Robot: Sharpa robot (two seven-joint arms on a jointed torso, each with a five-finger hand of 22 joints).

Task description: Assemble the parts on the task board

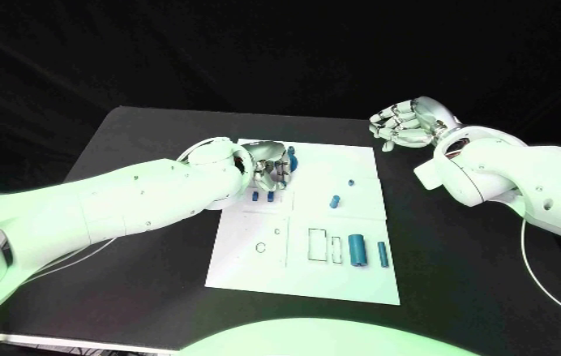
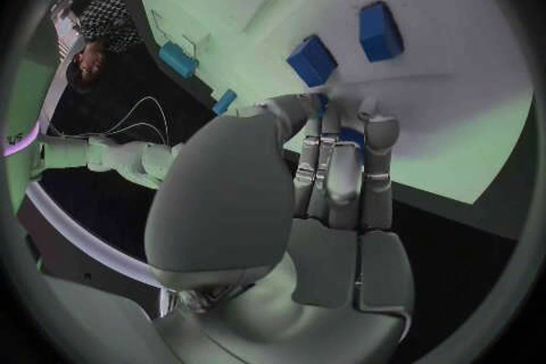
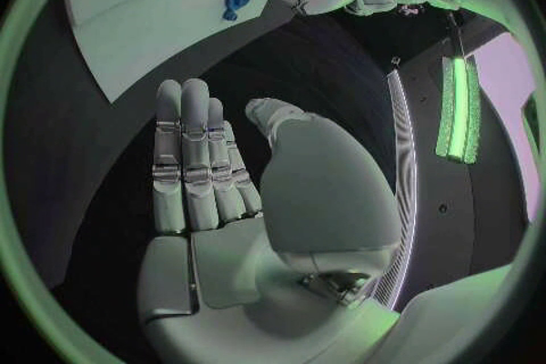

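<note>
Left hand [image 1: 267, 168] fingers curl around a blue part [image 1: 291, 162] over the task board [image 1: 351, 279]; seat it straight beyond the fingertips. Right hand [image 1: 407, 122] released, holding nothing.

White arms — silver segmented robot hand [image 1: 271, 166]

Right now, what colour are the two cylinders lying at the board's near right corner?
Blue; the two cylinders show best in the head view.
</note>
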